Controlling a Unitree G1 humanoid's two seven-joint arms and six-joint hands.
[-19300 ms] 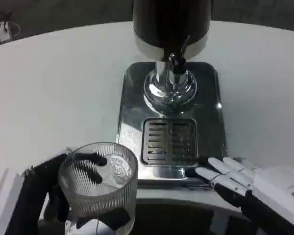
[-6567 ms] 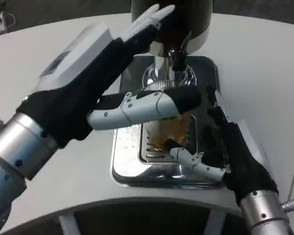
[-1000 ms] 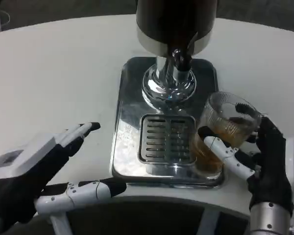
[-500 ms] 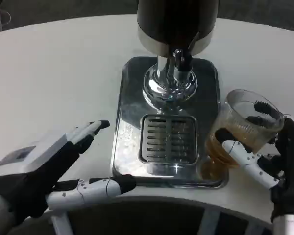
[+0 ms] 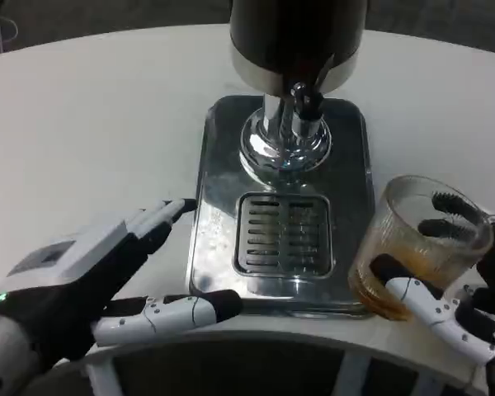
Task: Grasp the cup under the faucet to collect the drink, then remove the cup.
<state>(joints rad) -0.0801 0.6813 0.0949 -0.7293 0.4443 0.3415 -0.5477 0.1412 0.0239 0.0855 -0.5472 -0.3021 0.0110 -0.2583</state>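
— What have you got on the surface?

— White bench (image 5: 82, 124), rounded near edge, dark floor beyond the far rim. Cables at the top left corner, too small to read. On the bench, a polished steel drip tray (image 5: 219, 190) with a slotted grate (image 5: 285, 233) in its near half. Behind the grate a chrome pedestal carries the dispenser (image 5: 297, 37): dark body, top cut off by the frame. Its faucet (image 5: 305, 101) points down over the tray.

— And the cup?

— The cup (image 5: 417, 247) is off the tray, at its right front corner, tilted, clear ribbed plastic with amber drink in the bottom. My right hand (image 5: 458, 301) grips it: thumb across the near wall, dark fingers showing through the far side. Its base is clear of the bench.

— Left side?

— Left hand (image 5: 107, 272) holds nothing, fingers spread, beside the tray's left front corner, thumb lying along the bench edge. A green light shows at the wrist. Right forearm is cut off at the frame's corner.
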